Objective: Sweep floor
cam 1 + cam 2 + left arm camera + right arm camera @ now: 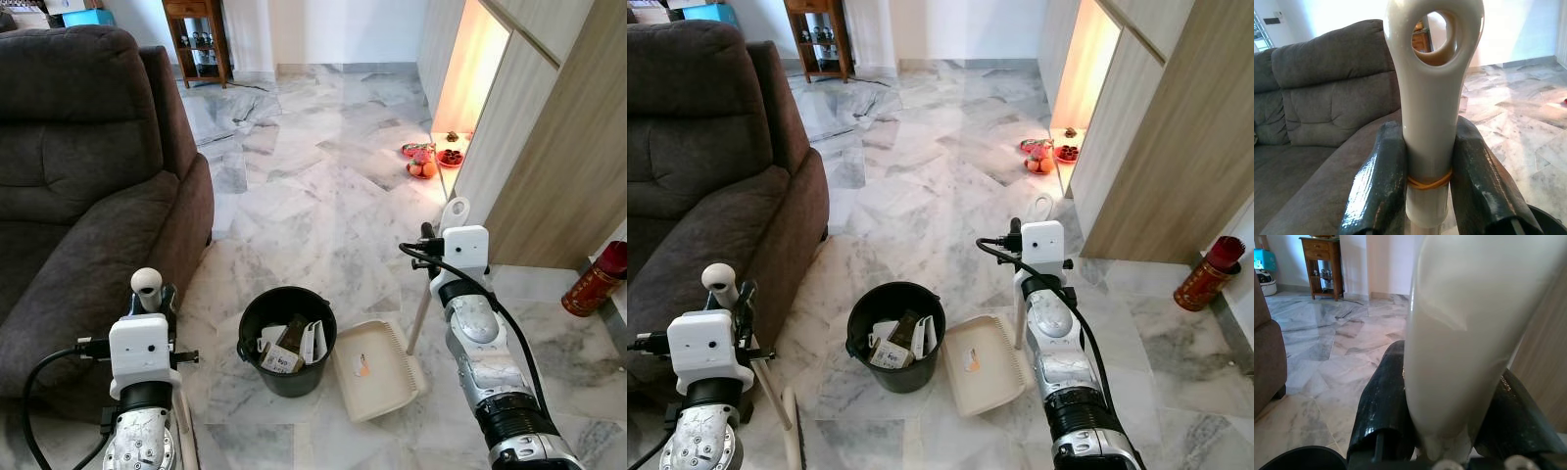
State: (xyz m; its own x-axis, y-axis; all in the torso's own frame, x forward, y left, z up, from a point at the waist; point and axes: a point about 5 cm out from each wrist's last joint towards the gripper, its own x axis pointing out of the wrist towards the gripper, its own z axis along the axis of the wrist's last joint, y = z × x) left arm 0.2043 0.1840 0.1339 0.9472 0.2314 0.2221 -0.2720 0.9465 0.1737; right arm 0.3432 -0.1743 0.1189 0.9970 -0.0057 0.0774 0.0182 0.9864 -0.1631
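Marble floor (323, 206) runs from the robot's feet out to the far wall, pale and glossy, with a dark sofa (78, 186) along its left side. Nearest, the left end effector (1427, 191) has its two black fingers clamped on the cream broom handle (1432, 93), just above a rubber band; the brush end slants down to the floor beside the robot's left arm. The right end effector (1442, 421) is likewise closed around the white dustpan handle (455, 212). Just ahead, the black bin (287, 338) stands upright and holds cartons and paper scraps. Touching its right side lies the cream dustpan (377, 370), tilted toward the bin, with one small orange scrap (362, 369) resting on it. Beyond, no litter can be made out on the tiles as far as the plates of fruit (431, 160) by the lit cupboard and the wooden cabinet (201, 44). Judging by this, most sweeping looks done; tipping that last scrap into the bin seems to remain
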